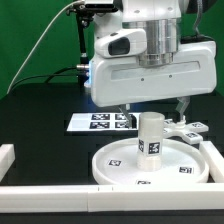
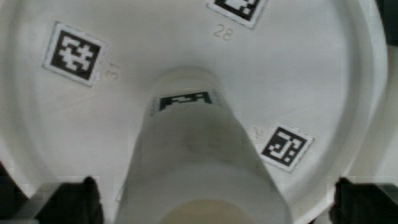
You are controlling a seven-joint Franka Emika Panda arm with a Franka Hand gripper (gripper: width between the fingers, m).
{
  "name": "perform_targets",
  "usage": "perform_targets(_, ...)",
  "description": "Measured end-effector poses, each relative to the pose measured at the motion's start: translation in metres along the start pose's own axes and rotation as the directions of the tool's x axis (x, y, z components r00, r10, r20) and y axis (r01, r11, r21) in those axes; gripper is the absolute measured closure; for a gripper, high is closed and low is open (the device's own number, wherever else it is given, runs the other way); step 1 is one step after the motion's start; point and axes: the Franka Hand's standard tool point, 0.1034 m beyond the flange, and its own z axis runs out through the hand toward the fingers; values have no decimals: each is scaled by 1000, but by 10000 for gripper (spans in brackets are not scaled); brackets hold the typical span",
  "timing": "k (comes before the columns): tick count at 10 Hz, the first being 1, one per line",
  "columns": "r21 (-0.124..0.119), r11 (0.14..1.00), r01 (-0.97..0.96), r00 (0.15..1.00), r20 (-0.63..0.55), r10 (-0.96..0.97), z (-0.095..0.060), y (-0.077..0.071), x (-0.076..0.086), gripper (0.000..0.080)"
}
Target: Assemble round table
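Leg (image 1: 150, 135) stands upright at centre of round disc (image 1: 125, 172); foot piece (image 1: 186, 130) lies just beyond disc rim. Gripper (image 2: 219, 200) straddles leg top, jaws wide, fingers (image 2: 75, 197) not touching. Likely grasp for screwing: centre over leg, close square, twist without tilting.

Marker board's right end behind finger and leg — near end of leg (image 2: 199, 150) off-frame
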Motion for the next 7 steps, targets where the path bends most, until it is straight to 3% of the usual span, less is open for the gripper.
perform_targets(1, 1, 999, -43, 999, 0, 43, 0, -1, 0, 294)
perform_targets(2, 0, 999, -51, 999, 0, 51, 0, -1, 0, 294)
perform_targets(3, 0, 998, -61, 998, 0, 61, 0, 0, 0, 389)
perform_targets(5, 0, 986, -169, 986, -1, 169, 0, 0, 0, 389)
perform_targets(7, -3, 919, -394, 919, -11, 394, 1, 2, 0, 389)
